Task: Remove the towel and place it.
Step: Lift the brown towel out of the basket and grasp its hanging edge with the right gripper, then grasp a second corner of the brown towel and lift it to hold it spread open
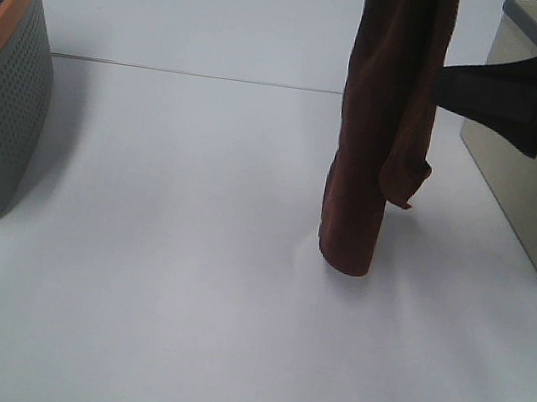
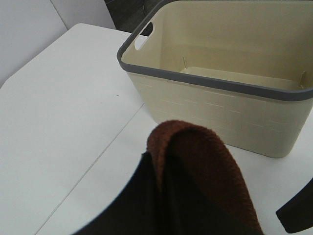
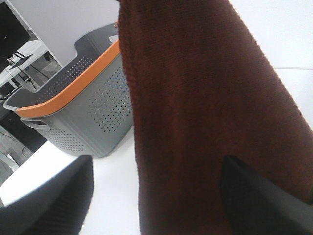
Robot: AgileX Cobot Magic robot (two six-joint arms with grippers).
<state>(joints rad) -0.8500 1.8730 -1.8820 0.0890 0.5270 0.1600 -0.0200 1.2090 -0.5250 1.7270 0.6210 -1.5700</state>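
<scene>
Exterior high view shows the towel (image 1: 376, 126) hanging, its low end reaching the white table (image 1: 133, 292). The left gripper (image 2: 215, 205) pinches its top. The right gripper (image 3: 156, 196) waits wide apart. The placing step looks begun; next, the right gripper closes on the towel.

My white counter (image 1: 178, 329) fills the high view, evenly lit, a thin seam (image 1: 196, 74) crossing it toward 12 o'clock. Beyond its edge I see a pale wall (image 3: 63, 19) and, in the right wrist view, a dark screen (image 3: 12, 24).
</scene>
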